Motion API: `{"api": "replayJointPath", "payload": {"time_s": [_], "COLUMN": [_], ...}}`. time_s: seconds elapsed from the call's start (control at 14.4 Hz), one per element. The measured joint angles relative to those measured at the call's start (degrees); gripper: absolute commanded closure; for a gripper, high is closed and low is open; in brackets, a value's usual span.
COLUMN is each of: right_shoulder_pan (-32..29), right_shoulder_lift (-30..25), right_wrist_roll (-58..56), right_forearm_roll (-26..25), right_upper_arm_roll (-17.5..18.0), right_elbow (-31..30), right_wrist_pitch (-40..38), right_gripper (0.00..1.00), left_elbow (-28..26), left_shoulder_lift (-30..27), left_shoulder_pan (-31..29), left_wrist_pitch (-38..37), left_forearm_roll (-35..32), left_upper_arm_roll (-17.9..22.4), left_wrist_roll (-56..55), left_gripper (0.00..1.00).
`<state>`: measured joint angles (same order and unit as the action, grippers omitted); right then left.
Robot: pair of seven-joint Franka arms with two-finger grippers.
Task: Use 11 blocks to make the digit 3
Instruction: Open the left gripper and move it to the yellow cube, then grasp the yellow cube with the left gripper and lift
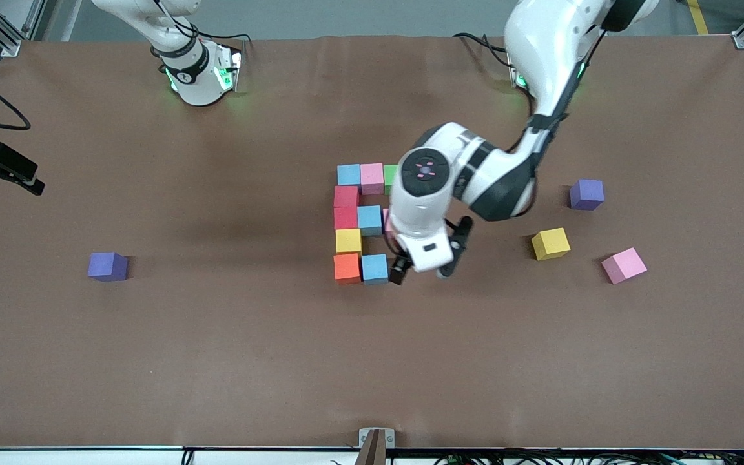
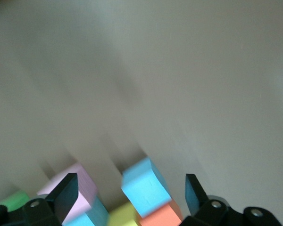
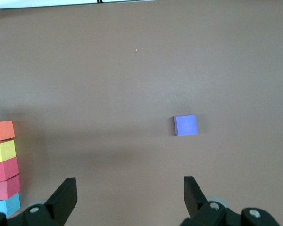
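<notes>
Left gripper (image 1: 425, 274) fingers (image 2: 66, 193) spread, empty, well above and slightly to the side of the light blue block (image 2: 145, 186) in the digit's row nearest the front camera; orange block (image 1: 347, 268) touches it. Above those: yellow (image 1: 348, 241), two reds (image 1: 345, 206), blue (image 1: 369, 219), then blue, pink (image 1: 372, 178), green (image 1: 390, 179) row. Left arm hides part of the figure. Loose yellow block (image 1: 550, 243) and pink block (image 1: 624, 265) sit on open surface (image 1: 372, 361) toward the left arm's end. Right gripper (image 3: 129, 200) fingers spread, waiting; purple cube (image 3: 185, 125) in open room ahead.
</notes>
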<state>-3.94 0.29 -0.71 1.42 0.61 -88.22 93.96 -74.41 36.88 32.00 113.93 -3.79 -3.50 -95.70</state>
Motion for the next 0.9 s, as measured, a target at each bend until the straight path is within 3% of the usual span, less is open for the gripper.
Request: {"api": "replayJointPath", "payload": {"time_s": [0.42,0.9], "right_shoulder_pan": [0.0,0.0], "right_shoulder_lift": [-0.1,-0.1], "right_wrist_roll": [0.0,0.0], "right_forearm_roll": [0.0,0.0], "right_upper_arm_roll": [0.1,0.5], "right_elbow": [0.6,0.6], "right_wrist_pitch": [0.0,-0.2], "right_gripper": [0.0,0.0], "left_elbow": [-17.7,-43.2], "left_shoulder_lift": [-9.7,-17.5], "left_shoulder_pan": [-13.0,-26.1], "left_wrist_pitch": [3.5,21.2], "left_forearm_roll": [0.0,-0.1], "left_upper_arm_roll": [0.1,0.1], "left_wrist_roll": [24.0,57.4], "left_gripper": [0.01,0.01]}}
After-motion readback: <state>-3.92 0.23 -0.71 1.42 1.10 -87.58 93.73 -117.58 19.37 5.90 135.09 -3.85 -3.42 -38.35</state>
